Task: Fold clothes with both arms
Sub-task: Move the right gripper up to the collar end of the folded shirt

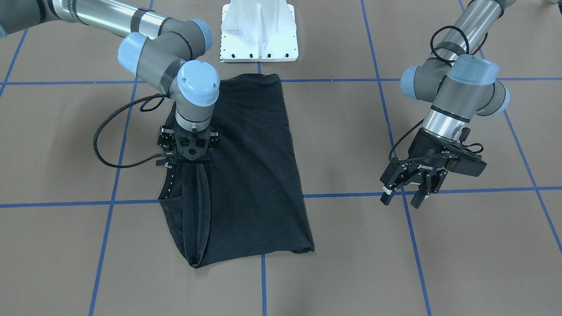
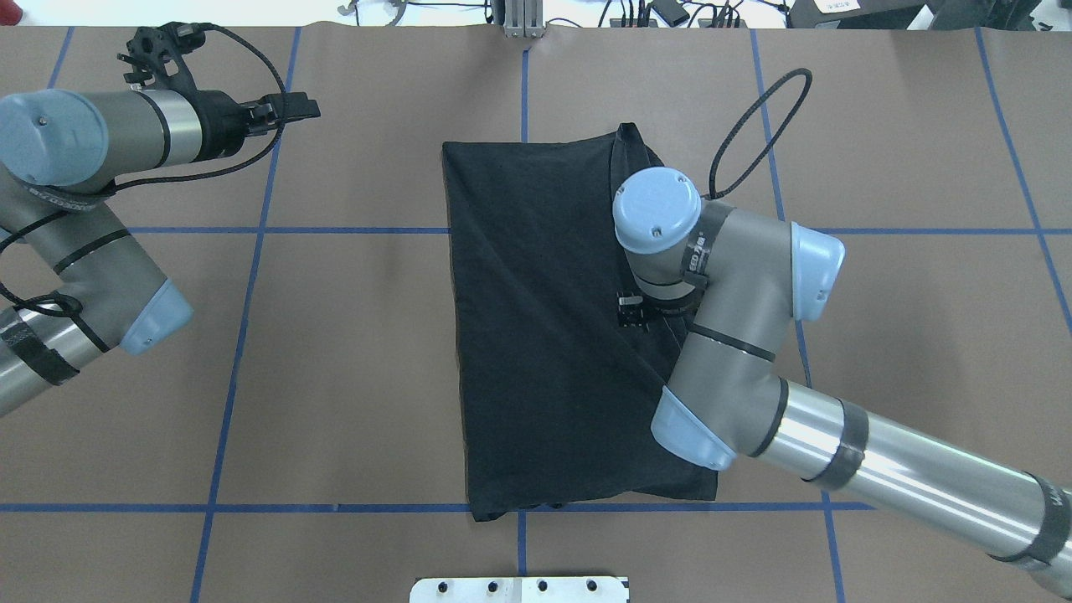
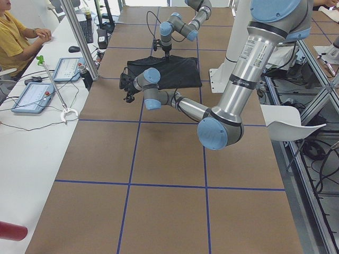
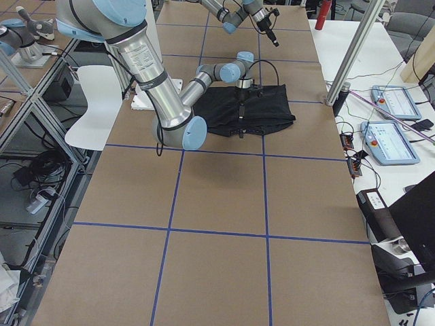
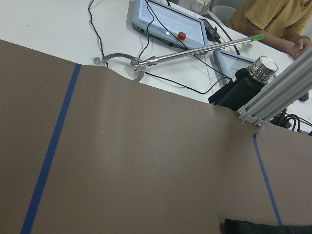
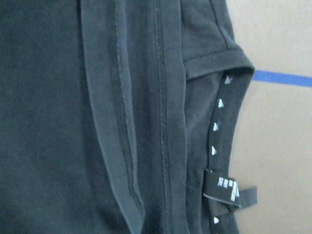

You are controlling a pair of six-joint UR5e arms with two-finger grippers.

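Note:
The black T-shirt (image 1: pixel 250 166) lies on the brown table, folded into a broad rectangle (image 2: pixel 544 318). Its dotted neck lining (image 6: pixel 217 126) and a sleeve hem show along one long edge. No logo print shows. My right gripper (image 1: pixel 193 153) points straight down over that collar edge, close to the cloth. Its fingers are open. My left gripper (image 1: pixel 401 199) hovers open and empty over bare table, well to the side of the shirt. The left wrist view catches only a corner of the shirt (image 5: pixel 263 228).
The white pedestal base (image 1: pixel 259 33) stands at the shirt's robot-side end. Blue tape lines cross the table. Beyond the far table edge lie control tablets (image 5: pixel 168 24), a reacher tool (image 5: pixel 195 48) and a black bottle (image 5: pixel 243 85). A person in a yellow shirt (image 3: pixel 16 37) sits there.

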